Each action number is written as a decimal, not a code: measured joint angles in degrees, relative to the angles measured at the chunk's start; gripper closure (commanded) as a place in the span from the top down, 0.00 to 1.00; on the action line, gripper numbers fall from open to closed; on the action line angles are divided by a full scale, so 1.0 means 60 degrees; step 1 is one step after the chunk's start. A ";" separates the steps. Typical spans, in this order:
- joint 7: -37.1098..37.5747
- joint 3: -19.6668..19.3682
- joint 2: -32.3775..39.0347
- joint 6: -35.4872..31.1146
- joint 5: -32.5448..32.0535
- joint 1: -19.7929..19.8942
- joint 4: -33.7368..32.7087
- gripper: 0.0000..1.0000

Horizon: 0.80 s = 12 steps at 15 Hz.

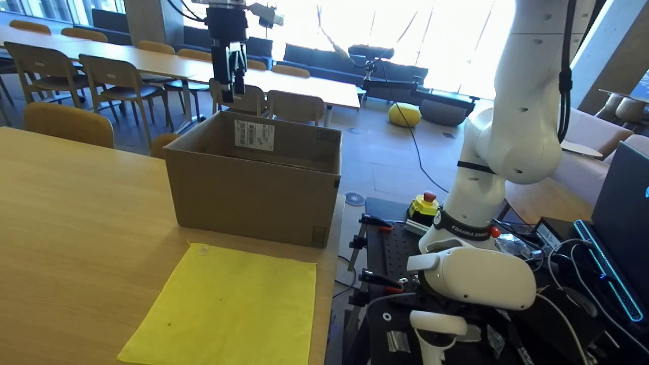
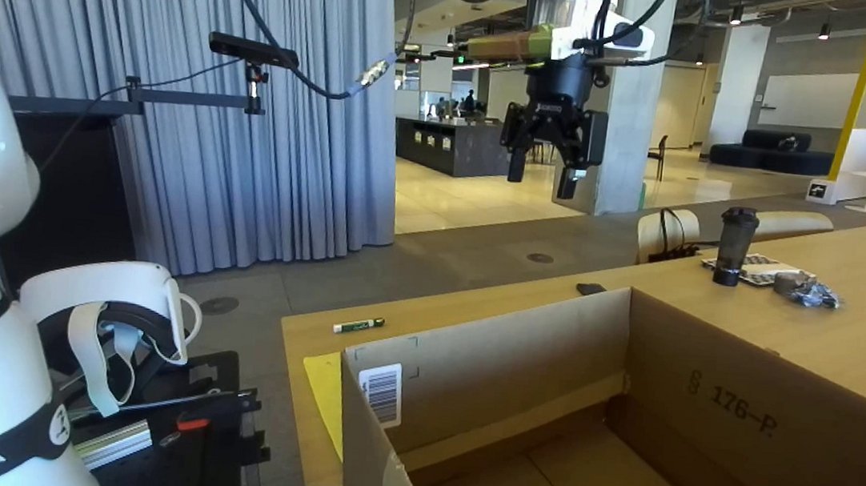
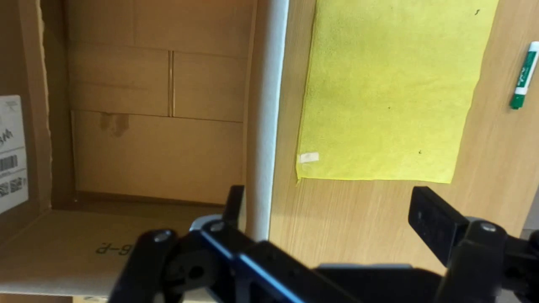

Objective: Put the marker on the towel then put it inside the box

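A green and white marker (image 3: 525, 75) lies on the table beside the yellow towel (image 3: 391, 92), with a strip of wood between them. It also shows in an exterior view, where the marker (image 2: 358, 325) rests near the table's edge. The towel (image 1: 233, 309) is spread flat along one side of the box (image 1: 253, 197). That cardboard box is open-topped, and its bare floor (image 3: 156, 160) shows in the wrist view. High above the table, my gripper (image 2: 542, 180) points down with its fingers wide apart. Nothing is between the fingertips (image 3: 425, 202).
The box's tall walls stand close to the table's edge. Beside the table is the robot's stand, bearing a white headset (image 1: 476, 276) and a yellow stop button (image 1: 425, 205). A dark bottle (image 2: 734, 246) and a small dark object (image 2: 591, 289) sit on the table.
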<state>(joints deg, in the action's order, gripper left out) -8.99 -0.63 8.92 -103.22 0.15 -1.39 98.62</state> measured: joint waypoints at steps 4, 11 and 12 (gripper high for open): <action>-0.0008 0.0461 0.1039 0.0001 -0.0048 -0.0231 -0.0869 1.00; 0.0023 0.1066 0.2186 -0.0001 -0.0159 -0.0870 -0.1370 1.00; 0.0063 0.1157 0.2332 -0.0005 -0.0158 -0.0989 -0.1391 1.00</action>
<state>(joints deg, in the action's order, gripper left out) -8.61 6.31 22.91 -103.25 -0.79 -7.33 90.27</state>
